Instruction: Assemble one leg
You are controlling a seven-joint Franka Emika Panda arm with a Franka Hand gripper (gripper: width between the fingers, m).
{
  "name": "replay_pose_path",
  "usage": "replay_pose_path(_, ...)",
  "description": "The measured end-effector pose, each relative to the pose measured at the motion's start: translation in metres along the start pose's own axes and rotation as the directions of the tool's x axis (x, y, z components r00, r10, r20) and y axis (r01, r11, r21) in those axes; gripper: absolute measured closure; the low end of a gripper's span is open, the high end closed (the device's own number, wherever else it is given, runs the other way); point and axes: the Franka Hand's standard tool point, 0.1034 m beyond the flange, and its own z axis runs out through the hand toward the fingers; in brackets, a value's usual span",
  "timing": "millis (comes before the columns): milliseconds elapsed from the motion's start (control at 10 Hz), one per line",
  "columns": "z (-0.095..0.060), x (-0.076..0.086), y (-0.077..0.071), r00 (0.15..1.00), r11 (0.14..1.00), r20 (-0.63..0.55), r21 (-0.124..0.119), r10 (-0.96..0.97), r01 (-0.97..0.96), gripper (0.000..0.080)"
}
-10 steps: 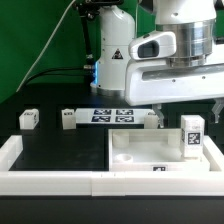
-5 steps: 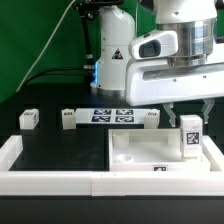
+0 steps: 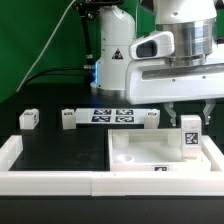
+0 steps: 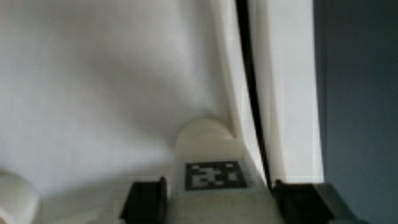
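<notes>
We see smooth white plastic against a matte black table [image 3: 60, 150], with green cloth [image 3: 30, 40] behind. Three small blocks [image 3: 28, 118] lie in a row. On the flat square panel [image 3: 135, 147], at the exterior view's right, the leg [image 3: 190, 137] stands upright, a squared post with a tag. The gripper [image 3: 191, 110] hangs over it, fingers [image 4: 146, 198] closed on it.

Arm: glossy white rounded plastic shell [image 3: 178, 14], smooth, no seams legible. Below it a grey cylindrical wrist section [image 3: 196, 42]. White upright column [image 3: 112, 40] behind carries a black triangular warning sticker [image 3: 115, 53]. A blue light glow [image 3: 94, 70] sits at the column's side. A thin dark cable [image 3: 64, 35] hangs off toward the exterior view's left. White boxy hand housing [image 3: 165, 85], edges rounded. Jaws: two slim grey fingers [image 3: 168, 113], with blunt black tips [image 4: 148, 200] in the wrist view.
</notes>
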Motion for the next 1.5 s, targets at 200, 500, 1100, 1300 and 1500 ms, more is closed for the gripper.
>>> replay_pose_path(200,0.001,-0.003,-0.002,0.963,0.963,-0.004,0.025,0.27,-0.269,0.0509)
replay_pose_path(500,0.001,-0.004,-0.008,0.788,0.787,0.035,0.047,0.615,-0.616,0.0509)
replay_pose_path(1100,0.004,-0.008,-0.017,0.601,0.599,0.062,0.043,0.797,-0.799,0.0503)
replay_pose_path(1300,0.007,-0.011,-0.022,0.714,0.713,0.064,0.033,0.698,-0.7,0.0204)
replay_pose_path(1500,0.008,-0.008,-0.017,0.876,0.875,0.052,0.048,0.479,-0.481,0.0159)
